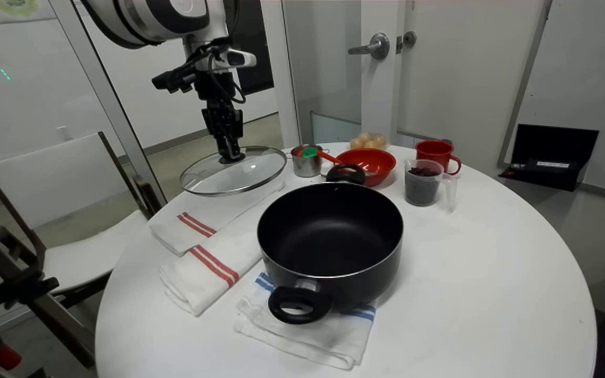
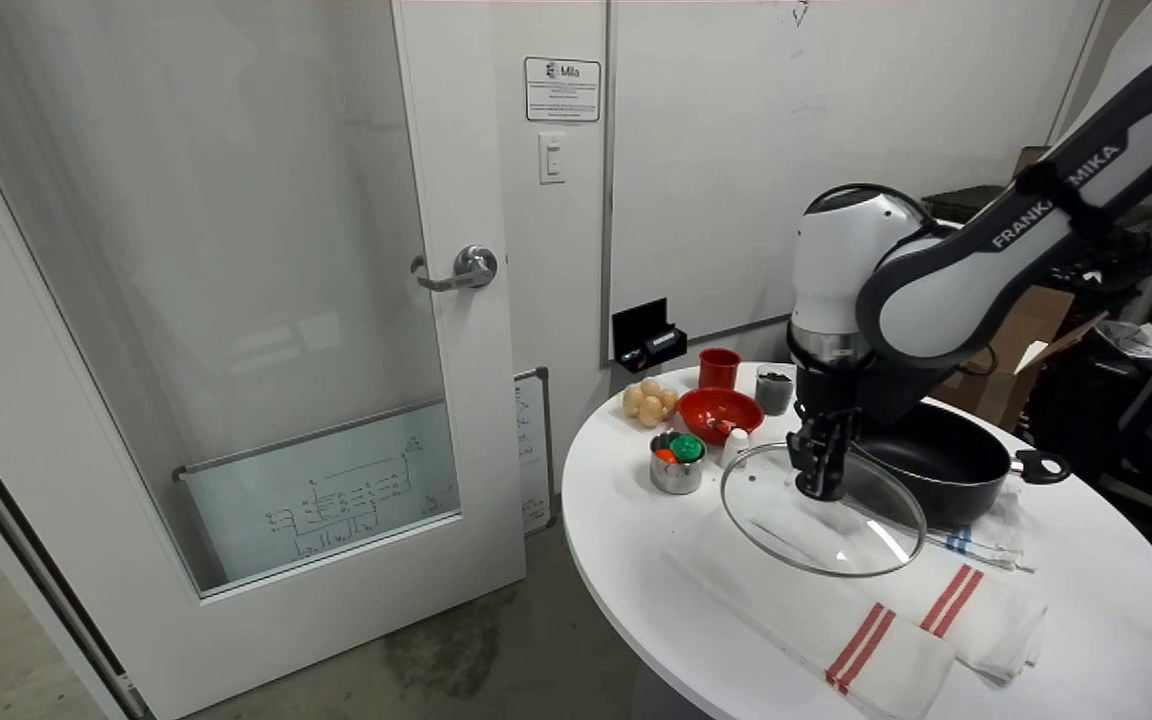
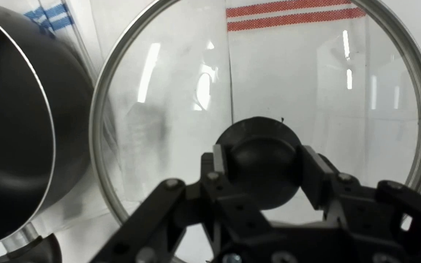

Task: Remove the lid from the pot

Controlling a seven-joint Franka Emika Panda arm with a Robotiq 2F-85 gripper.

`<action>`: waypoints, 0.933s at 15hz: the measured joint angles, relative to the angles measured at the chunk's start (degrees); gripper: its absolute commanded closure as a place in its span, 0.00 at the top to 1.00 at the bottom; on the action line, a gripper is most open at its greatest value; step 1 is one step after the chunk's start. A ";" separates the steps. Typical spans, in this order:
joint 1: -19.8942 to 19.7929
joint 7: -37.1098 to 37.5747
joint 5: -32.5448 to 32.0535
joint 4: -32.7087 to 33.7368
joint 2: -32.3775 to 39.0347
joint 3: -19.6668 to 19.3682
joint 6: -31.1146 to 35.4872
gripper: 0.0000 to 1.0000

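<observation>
The glass lid (image 1: 255, 170) with its metal rim is off the pot and beside it, held above the red-striped towels. It also shows in an exterior view (image 2: 786, 535) and in the wrist view (image 3: 181, 73). My gripper (image 3: 260, 160) is shut on the lid's dark centre knob, with one finger on each side. The gripper also shows in both exterior views (image 1: 230, 156) (image 2: 821, 484). The large black pot (image 1: 334, 226) stands uncovered with its inside bare. It also shows in an exterior view (image 2: 946, 500) and at the left of the wrist view (image 3: 64, 109).
Two red-striped white towels (image 1: 210, 273) lie beside the pot. A blue-striped towel (image 1: 329, 344) is under the pot. A small metal cup (image 1: 308, 167), red bowl (image 1: 378, 163), clear measuring cup (image 1: 420, 186), red mug (image 1: 434, 152) and eggs (image 1: 368, 142) stand behind the pot.
</observation>
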 measured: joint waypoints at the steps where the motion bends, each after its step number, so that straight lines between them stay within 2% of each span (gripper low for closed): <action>1: 0.07 0.00 0.00 0.81 1.08 0.00 0.02 0.25; 14: -0.95 -0.18 0.24 11.37 14.56 -0.57 1.51 0.25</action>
